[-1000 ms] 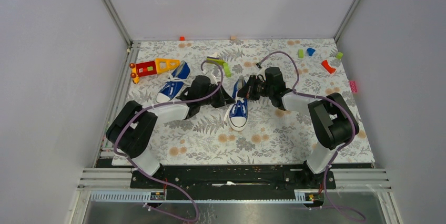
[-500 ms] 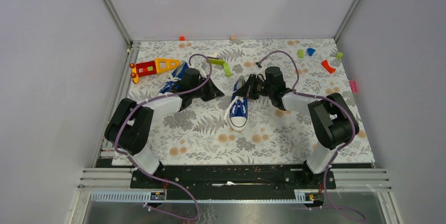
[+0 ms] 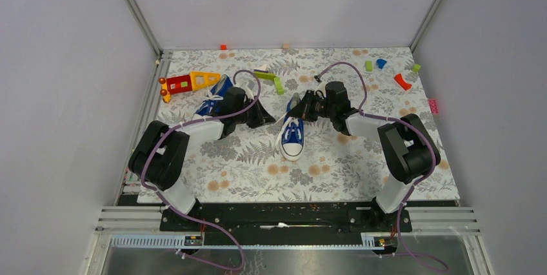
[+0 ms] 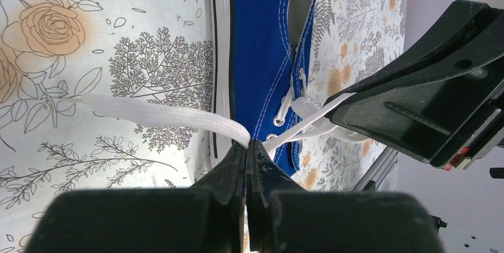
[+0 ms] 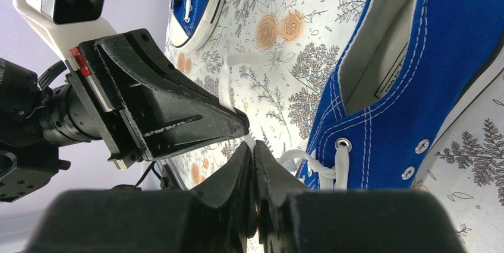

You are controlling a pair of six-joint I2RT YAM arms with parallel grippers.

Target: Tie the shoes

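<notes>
One blue shoe [image 3: 292, 134] with a white toe cap lies at the table's centre, toe toward me. My left gripper [image 3: 263, 117] is just left of it, shut on a white lace [image 4: 160, 116] that runs off to the left across the cloth. My right gripper [image 3: 300, 108] hovers at the shoe's heel end, its jaws pinched on a lace end [image 5: 252, 141] beside the top eyelets. In the wrist views the two grippers' tips [image 4: 248, 144] [image 5: 253, 146] nearly meet. The second shoe [image 3: 216, 97] lies at the back left, partly hidden by my left arm.
A red-orange-yellow toy [image 3: 187, 82] sits at the back left. A green piece [image 3: 276, 82] lies behind the shoes. Small coloured blocks [image 3: 402, 81] are scattered at the back right, and a pink one [image 3: 433, 105] is at the right edge. Grey walls enclose the floral cloth [image 3: 335, 165].
My left gripper has drawn back to the left, away from the centre shoe, keeping hold of its lace. The right arm has hardly moved.
</notes>
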